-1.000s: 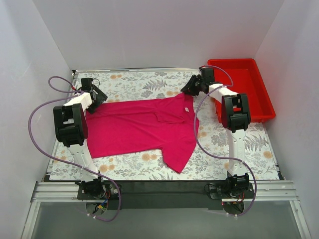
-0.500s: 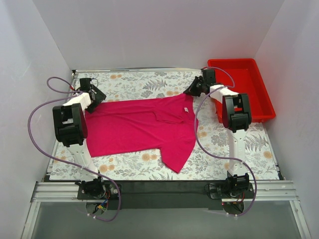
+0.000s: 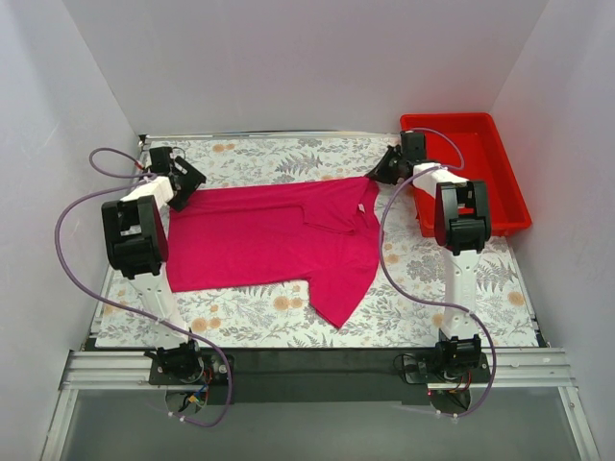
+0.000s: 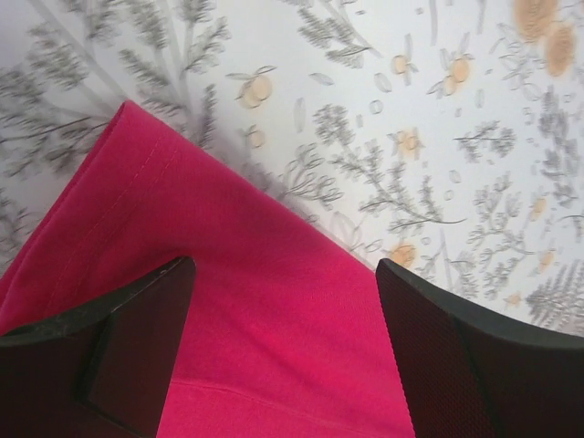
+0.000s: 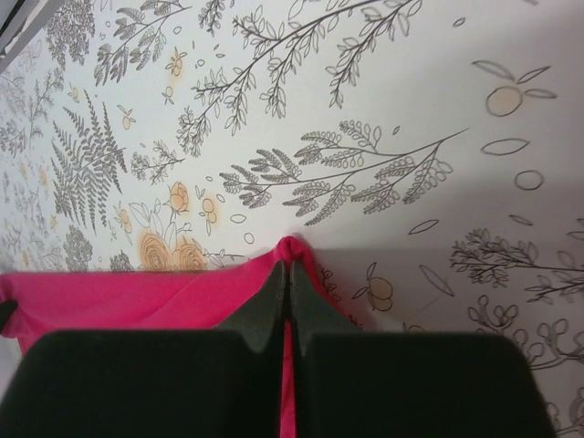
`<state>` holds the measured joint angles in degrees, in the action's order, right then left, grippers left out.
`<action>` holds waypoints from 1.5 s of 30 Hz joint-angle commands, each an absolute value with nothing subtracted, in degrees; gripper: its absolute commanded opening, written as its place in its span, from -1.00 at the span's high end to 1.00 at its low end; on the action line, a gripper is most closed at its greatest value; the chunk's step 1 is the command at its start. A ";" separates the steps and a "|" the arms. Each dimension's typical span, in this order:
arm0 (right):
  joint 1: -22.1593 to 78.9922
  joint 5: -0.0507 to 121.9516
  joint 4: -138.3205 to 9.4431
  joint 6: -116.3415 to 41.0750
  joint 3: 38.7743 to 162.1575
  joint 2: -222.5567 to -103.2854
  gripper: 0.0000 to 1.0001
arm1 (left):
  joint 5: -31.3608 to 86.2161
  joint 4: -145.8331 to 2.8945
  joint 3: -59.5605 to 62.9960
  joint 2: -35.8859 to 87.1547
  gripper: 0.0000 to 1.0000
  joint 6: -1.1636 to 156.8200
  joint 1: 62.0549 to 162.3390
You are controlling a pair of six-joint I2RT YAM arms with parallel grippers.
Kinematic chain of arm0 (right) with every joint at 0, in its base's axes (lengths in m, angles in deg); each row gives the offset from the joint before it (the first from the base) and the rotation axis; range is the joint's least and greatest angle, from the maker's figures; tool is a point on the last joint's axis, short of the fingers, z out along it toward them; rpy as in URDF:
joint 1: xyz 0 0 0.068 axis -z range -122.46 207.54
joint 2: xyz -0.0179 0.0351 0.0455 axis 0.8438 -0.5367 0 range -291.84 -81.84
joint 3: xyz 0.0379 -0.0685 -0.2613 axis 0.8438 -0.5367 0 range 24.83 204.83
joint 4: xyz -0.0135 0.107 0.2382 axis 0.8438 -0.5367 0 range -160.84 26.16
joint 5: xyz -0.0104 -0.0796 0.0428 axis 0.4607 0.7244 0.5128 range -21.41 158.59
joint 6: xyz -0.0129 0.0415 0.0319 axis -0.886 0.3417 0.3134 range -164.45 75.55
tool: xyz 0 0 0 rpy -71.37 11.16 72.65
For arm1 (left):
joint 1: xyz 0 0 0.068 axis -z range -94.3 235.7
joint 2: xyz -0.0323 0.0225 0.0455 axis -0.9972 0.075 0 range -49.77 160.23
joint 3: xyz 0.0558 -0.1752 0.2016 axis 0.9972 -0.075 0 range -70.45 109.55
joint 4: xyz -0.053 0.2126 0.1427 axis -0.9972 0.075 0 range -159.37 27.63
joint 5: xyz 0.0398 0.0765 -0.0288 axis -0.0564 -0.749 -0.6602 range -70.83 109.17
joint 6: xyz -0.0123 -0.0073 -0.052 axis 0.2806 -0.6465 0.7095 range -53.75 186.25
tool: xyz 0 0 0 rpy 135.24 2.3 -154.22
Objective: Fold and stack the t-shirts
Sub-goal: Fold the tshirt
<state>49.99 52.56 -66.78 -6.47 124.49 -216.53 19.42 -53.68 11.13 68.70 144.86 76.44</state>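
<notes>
- Nearest you, the two arm bases (image 3: 183, 365) sit bolted at the table's near edge, the left one on the left.
- Just beyond them, the flowered tablecloth (image 3: 240, 312) shows bare along the front strip.
- Your t-shirt (image 3: 269, 240) lies spread flat across the middle of the cloth, its length running left to right. It is plain magenta-pink, with a small white label showing near the collar on the right side.
- One short sleeve (image 3: 338, 300) points toward you, lying flat past the shirt's near edge on the right.
- At the shirt's far-left corner you have the left gripper (image 3: 183, 182). In its wrist view the fingers (image 4: 137, 338) stand spread wide, with pink fabric lying flat between and under them. You cannot tell from here whether the tips touch the cloth.
- At the shirt's far-right corner you have the right gripper (image 3: 380, 175). In its wrist view the two fingers are pressed together, pinching a small peak of pink fabric that rises at their tips. The rest of that edge trails off to the left.
- Farthest back on the right, the red bin (image 3: 476, 158) sits just beside the right gripper. It is apart from the shirt.
</notes>
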 commanded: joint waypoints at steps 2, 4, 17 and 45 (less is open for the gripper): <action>52.09 55.06 -64.99 -9.81 128.80 -214.82 0.97 | 25.58 -51.61 13.12 74.59 -0.52 146.05 77.35; 52.36 54.71 -65.34 -10.52 129.59 -215.08 0.95 | 26.99 -51.96 14.36 75.47 -0.54 146.05 77.70; 51.75 49.00 -71.55 -18.94 125.82 -202.89 0.10 | 17.51 -45.64 14.81 58.98 -0.71 143.94 77.70; 42.95 61.03 -91.09 -30.74 79.68 -161.73 0.02 | 5.37 -31.04 -27.91 28.70 -0.45 156.95 72.69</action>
